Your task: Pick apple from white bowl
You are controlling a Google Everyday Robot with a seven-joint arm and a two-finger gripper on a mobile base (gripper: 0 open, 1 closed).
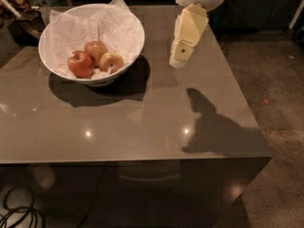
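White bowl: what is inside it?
The white bowl holds crumpled white paper and three apples: a pale apple at right, a red apple at left, a third apple behind. The paper hides the bowl's bottom. The end effector hangs to its right, above the table.

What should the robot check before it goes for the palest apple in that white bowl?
1. Target in sight: ok. The apple lies rightmost of three in the white bowl, its top uncovered.
2. Claw above the target: not ok. The claw hangs over the table, to the right of the bowl and apart from it.
3. Room around the target: not ok. The red apple and the orange-red apple crowd close beside it.
4. Paper out of the way: cannot tell. A peak of the paper lining sticks up above the rim on the claw's side.
5. Bowl steady: ok. It stands upright on the table.
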